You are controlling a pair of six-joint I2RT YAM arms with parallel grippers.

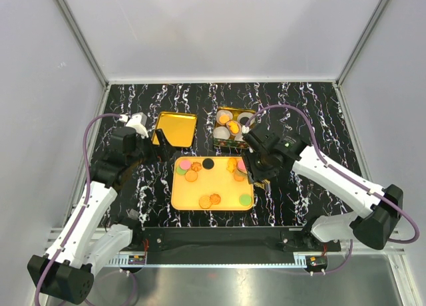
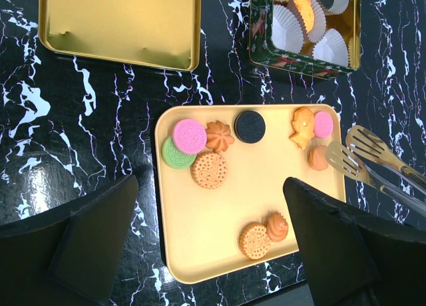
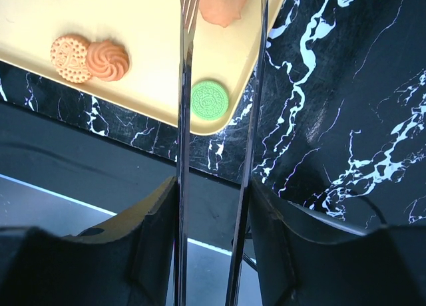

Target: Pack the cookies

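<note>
**Tongs at the tray's right edge, one orange cookie in their gap**

From above, the flat yellow rectangular tray [image 1: 213, 183] lies mid-table with the small round cookies [image 1: 191, 175] scattered over it. The right gripper [image 1: 258, 171] hangs over the tray's right edge. It is plainly the nearer arm to the pale orange cookie [image 1: 239, 175] there, and to the dark tin lined with white paper cups [image 1: 226, 144] just past the tray's far right corner. The left gripper [image 1: 152, 146] sits off the tray's far left corner, beside the gold metal lid [image 1: 176, 130].

In the left wrist view, its black fingers [image 2: 100, 219] stand wide apart, holding nothing, above the table. The slotted metal tongs [image 2: 373, 161] reach in across the tray's right rim. Their long axis slants out toward the near right, and the tips sit just beside that cookie. A pink cookie [image 2: 323, 124] and a moulded orange cookie [image 2: 303, 126] lie just beyond it.

In the right wrist view, the fingers [image 3: 150, 253] pinch the tongs partway. The blades are apart, with the pale orange cookie between their tips; whether metal touches it, I cannot tell. I'd judge the pickup tight, with the rim close on the right and neighbours on the far side. The way to the tin looks open.
</note>
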